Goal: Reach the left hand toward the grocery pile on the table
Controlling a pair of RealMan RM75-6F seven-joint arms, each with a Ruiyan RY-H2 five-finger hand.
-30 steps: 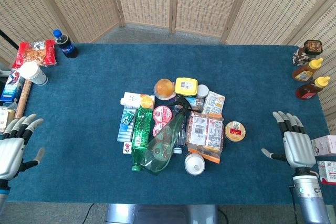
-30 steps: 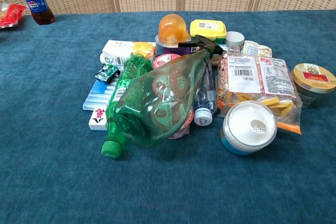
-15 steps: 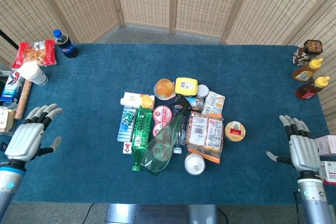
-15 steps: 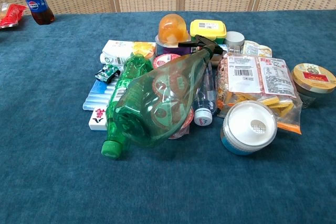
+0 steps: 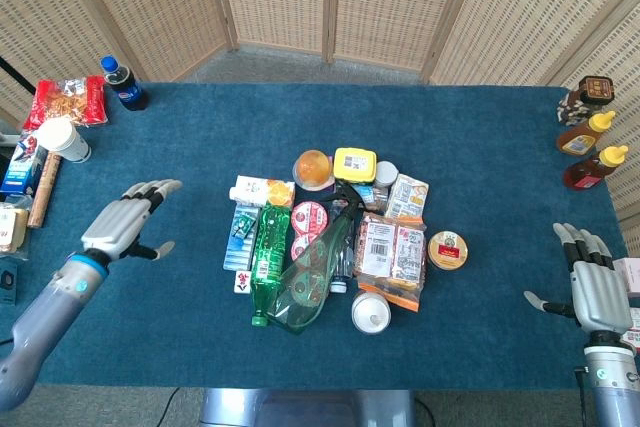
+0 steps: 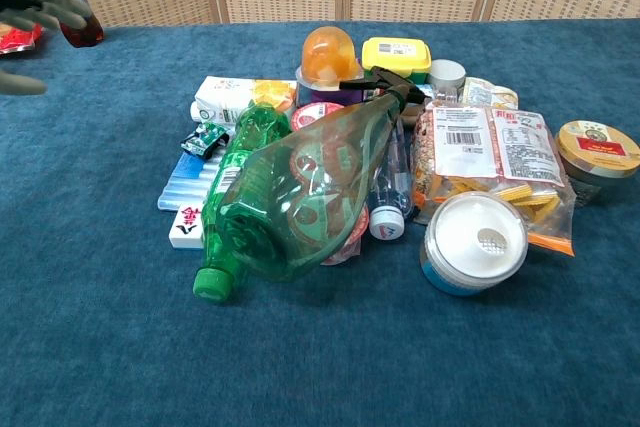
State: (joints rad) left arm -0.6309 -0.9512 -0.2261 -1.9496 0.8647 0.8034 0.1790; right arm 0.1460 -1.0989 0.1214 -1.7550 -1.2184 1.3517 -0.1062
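While reaching: I held my left hand [image 5: 125, 227] spread and empty, left of the grocery pile [image 5: 335, 242] and apart from it.
Pile: it sat mid-table, green plastic bottle [image 5: 268, 265] on its near-left edge.
Approach: I judged a low, level glide toward that bottle best.
Right hand [image 5: 598, 289]: spread, empty, well right of the pile.

A rectangular table [image 5: 480, 137] covered in dark blue carpet-like cloth carries a central grocery pile [image 5: 340, 242] that includes a green plastic bottle [image 5: 268, 265] lying on its side, a yellow-lidded tub [image 5: 355, 163], a clear snack bag [image 5: 390, 252], a white-lidded round container [image 5: 370, 312] and a gold-lidded round tin [image 5: 448, 250]. At the far left corner stand a dark cola bottle with a blue cap [image 5: 124, 84] and a white paper cup [image 5: 62, 139], beside a red snack bag [image 5: 66, 102]. At the far right edge stand two brown sauce bottles [image 5: 590, 145] and a brown-lidded jar.
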